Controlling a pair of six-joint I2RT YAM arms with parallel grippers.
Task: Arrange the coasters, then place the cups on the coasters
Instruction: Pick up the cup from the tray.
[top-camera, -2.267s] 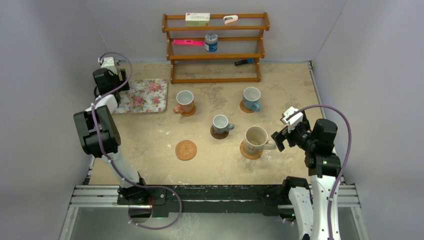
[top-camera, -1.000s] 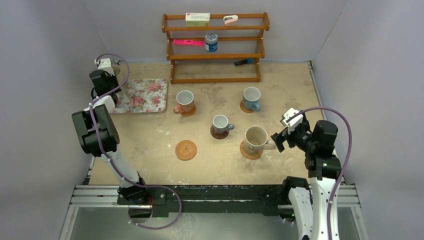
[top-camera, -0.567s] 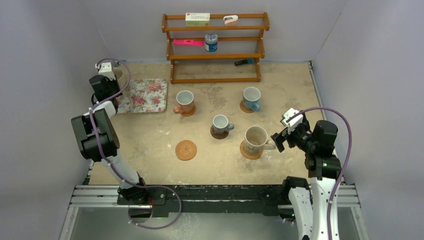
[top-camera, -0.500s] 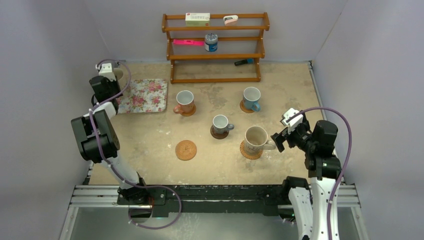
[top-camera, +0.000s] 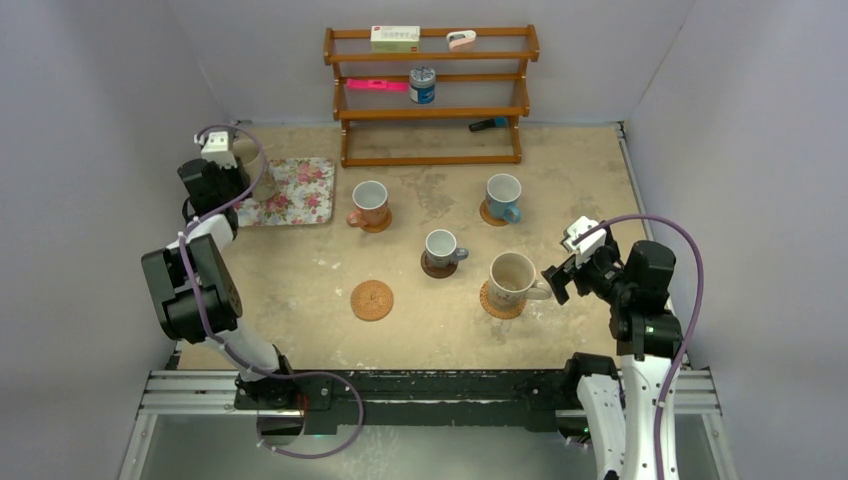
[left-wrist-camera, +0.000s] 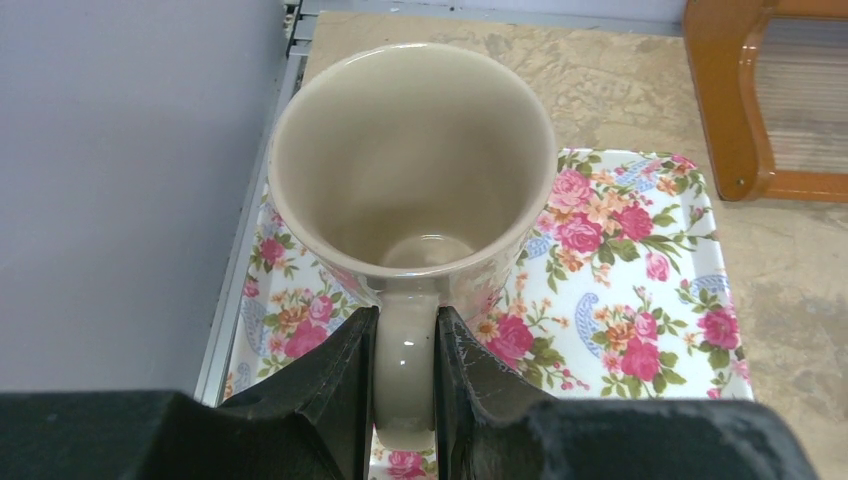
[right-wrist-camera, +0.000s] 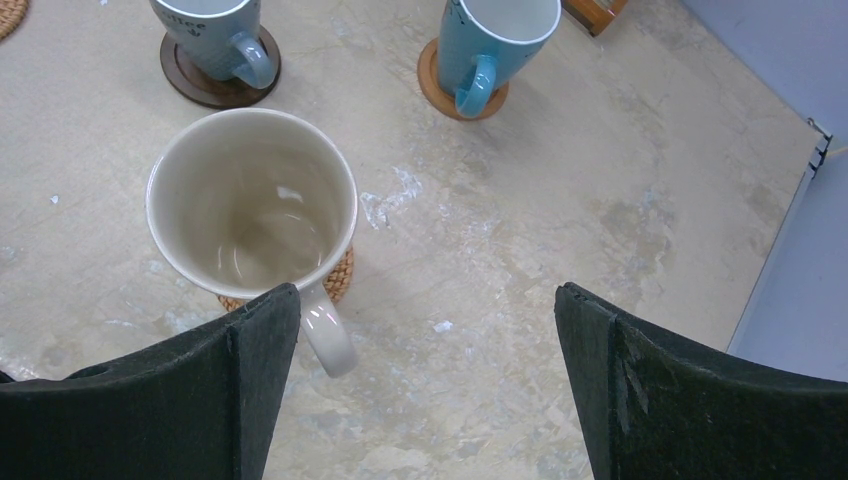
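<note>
My left gripper (left-wrist-camera: 405, 330) is shut on the handle of a large cream mug (left-wrist-camera: 410, 160), which is upright over the left part of the floral tray (left-wrist-camera: 640, 300). From above, this mug (top-camera: 258, 170) shows beside the left gripper (top-camera: 243, 178). A bare woven coaster (top-camera: 372, 299) lies at the front centre. The orange-brown mug (top-camera: 370, 202), the blue mug (top-camera: 502, 195), the small grey-white mug (top-camera: 440, 246) and a second cream mug (top-camera: 512, 278) each stand on a coaster. My right gripper (right-wrist-camera: 428, 300) is open and empty, just right of that cream mug's handle (right-wrist-camera: 328, 345).
A wooden shelf rack (top-camera: 430, 95) stands against the back wall and holds a tin can (top-camera: 422, 85) and small items. The floral tray (top-camera: 300, 190) lies at the back left. Grey walls close in the left and right sides.
My left gripper has carried the cream mug from the back-left corner rightward and nearer, over the tray. The right arm has not moved.
</note>
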